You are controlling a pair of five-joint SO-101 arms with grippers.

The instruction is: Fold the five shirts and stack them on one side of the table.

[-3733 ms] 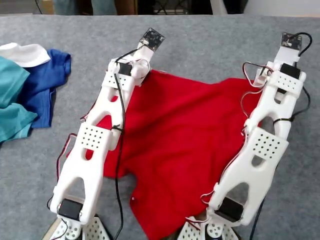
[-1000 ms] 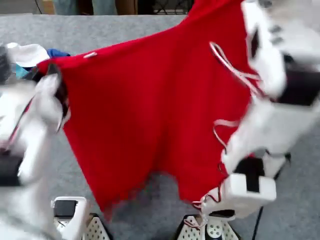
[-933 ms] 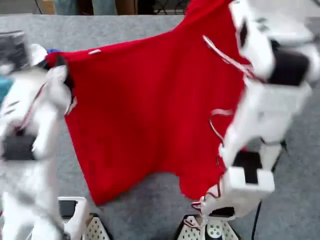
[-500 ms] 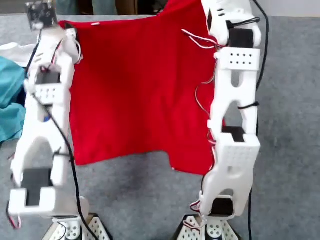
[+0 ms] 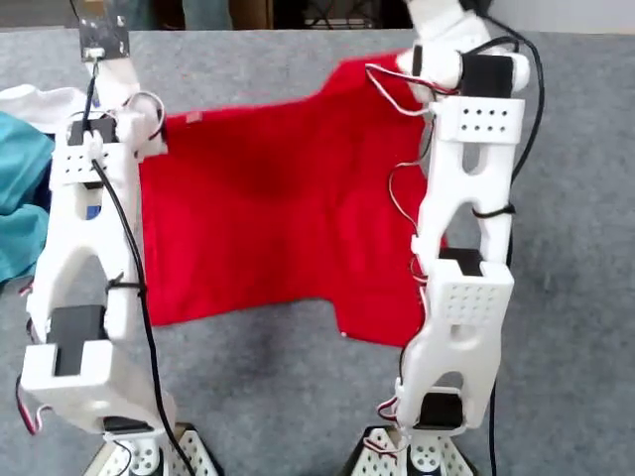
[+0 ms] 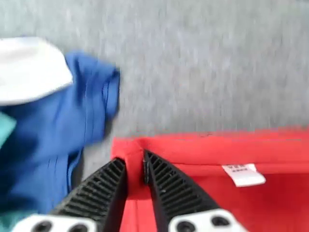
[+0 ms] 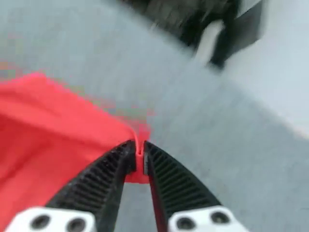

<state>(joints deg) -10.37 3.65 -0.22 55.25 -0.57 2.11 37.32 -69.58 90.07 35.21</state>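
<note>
The left gripper (image 6: 134, 163), with black ridged jaws, pinches the corner of a red cloth shirt (image 6: 270, 198), the jaws drawn together with the hemmed edge clamped between them. A small white sewn-in label (image 6: 244, 174) lies on the red fabric near the grip. Just beside the pinched corner sits a crumpled blue shirt (image 6: 53, 145), partly overlapped by a white garment (image 6: 29, 70), and a sliver of teal fabric (image 6: 5, 128) touches the blue. Everything lies on a grey felt-like table surface (image 6: 203, 63).

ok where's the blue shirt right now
Left wrist view: blue shirt on the table's left side, under the white shirt, beside the red shirt's gripped corner.
</note>
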